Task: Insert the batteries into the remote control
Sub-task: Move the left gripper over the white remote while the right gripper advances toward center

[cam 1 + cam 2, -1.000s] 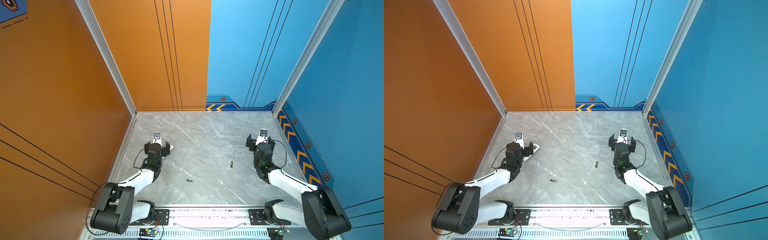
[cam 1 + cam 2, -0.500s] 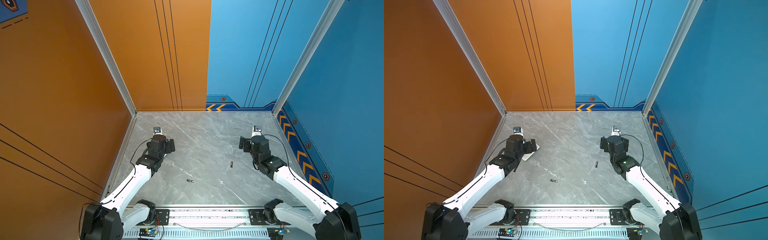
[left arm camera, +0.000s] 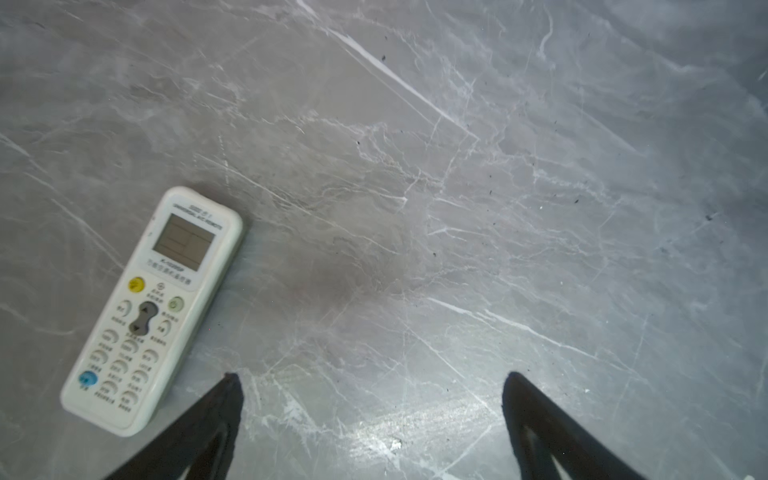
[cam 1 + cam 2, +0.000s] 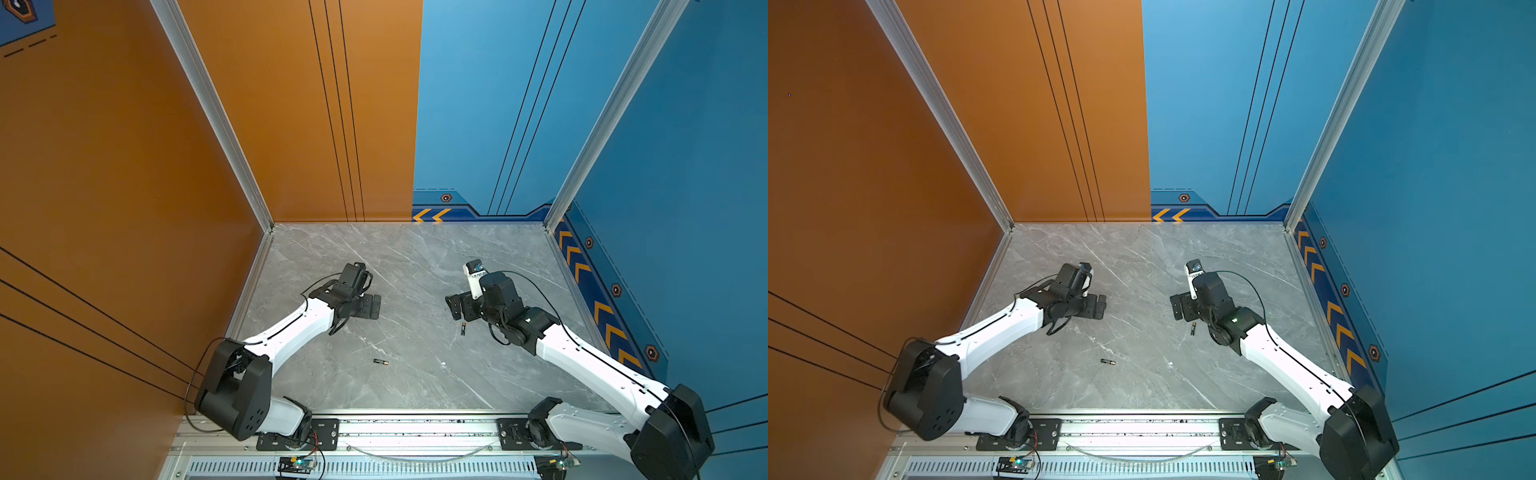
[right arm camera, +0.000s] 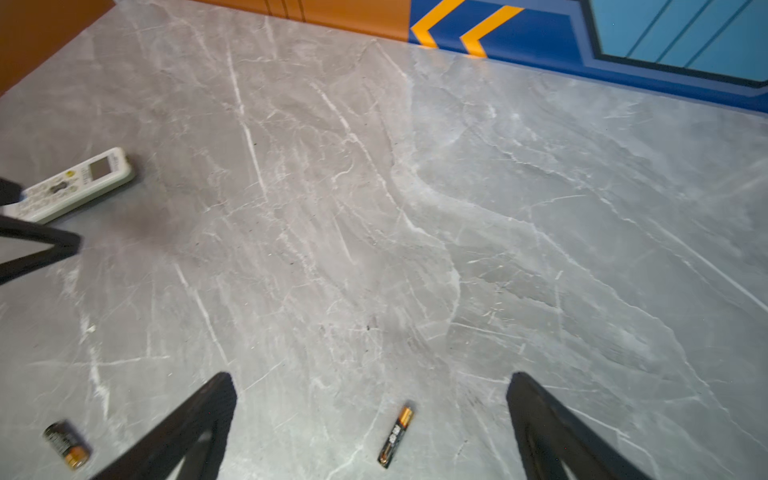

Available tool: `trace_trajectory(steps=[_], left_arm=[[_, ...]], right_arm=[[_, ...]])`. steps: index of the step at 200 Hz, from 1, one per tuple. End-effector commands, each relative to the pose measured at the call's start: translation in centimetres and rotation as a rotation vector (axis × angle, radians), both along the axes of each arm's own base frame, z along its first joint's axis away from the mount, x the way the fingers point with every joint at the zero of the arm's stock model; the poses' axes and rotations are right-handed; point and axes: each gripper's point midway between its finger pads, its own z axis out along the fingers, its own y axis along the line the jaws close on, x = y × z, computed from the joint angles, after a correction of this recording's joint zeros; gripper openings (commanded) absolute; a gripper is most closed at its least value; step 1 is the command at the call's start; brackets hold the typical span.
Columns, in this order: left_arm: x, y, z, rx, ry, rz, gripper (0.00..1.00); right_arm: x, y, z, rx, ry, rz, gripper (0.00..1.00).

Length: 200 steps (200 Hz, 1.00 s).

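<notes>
**Both grippers wide open, remote and batteries loose on the table**

We see the left gripper [image 4: 377, 306] [image 4: 1102, 306] low over the grey marble table [image 4: 415, 257], fingers spread wide and holding nothing. The left wrist view [image 3: 372, 376] shows bare table between the two black fingertips.

The remote control [image 3: 151, 311] lies flat on the table, buttons and grey screen facing up. It sits just beside one left finger, outside the gap, and we see no contact. With that face up, its battery compartment is hidden from us. The right wrist view also catches the remote control [image 5: 70, 185] with a left finger in front of its button end. In both top views the left arm's wrist covers that spot and we cannot pick the remote out.

The right gripper [image 4: 453, 306] [image 4: 1177, 306] is also spread wide and holds nothing. The first battery [image 4: 463, 329] [image 4: 1192, 329] lies on the table just beside it. In the right wrist view [image 5: 370, 374] this battery [image 5: 395, 436] sits in the gap between the fingers, touching neither, with its copper end pointing away from the camera.

The second battery [image 4: 380, 362] [image 4: 1108, 362] lies on its side toward the front middle of the table, between the two arms and well apart from both grippers. It is blurred in the right wrist view [image 5: 66, 444], outside the fingers.

Both batteries lie on the table, well apart from the remote.
</notes>
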Motion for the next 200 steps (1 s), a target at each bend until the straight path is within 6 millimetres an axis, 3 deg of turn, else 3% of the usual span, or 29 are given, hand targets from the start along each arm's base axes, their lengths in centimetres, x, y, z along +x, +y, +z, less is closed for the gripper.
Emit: trace_trajectory(steps=[1,9,58,126,200], left_arm=[[-0.7,1.5,-1.0,0.126,0.080,-0.007,0.98],[0.3,1.5,0.0,0.131,0.060,0.002,0.98],[2.5,4.9,-0.5,0.157,0.111,0.082,0.98],[5.0,9.3,-1.3,0.177,0.167,0.181,0.98],[5.1,10.3,-3.8,0.164,0.348,0.125,0.98]], right_arm=[[-1.7,2.6,-0.6,0.023,0.046,0.131,1.00],[-2.1,3.1,-0.8,0.024,0.049,0.152,1.00],[-3.2,4.9,-1.2,0.053,0.048,0.220,1.00],[-3.2,5.7,-0.8,0.052,0.032,0.275,1.00],[-3.0,6.0,-0.3,0.062,0.005,0.291,1.00]])
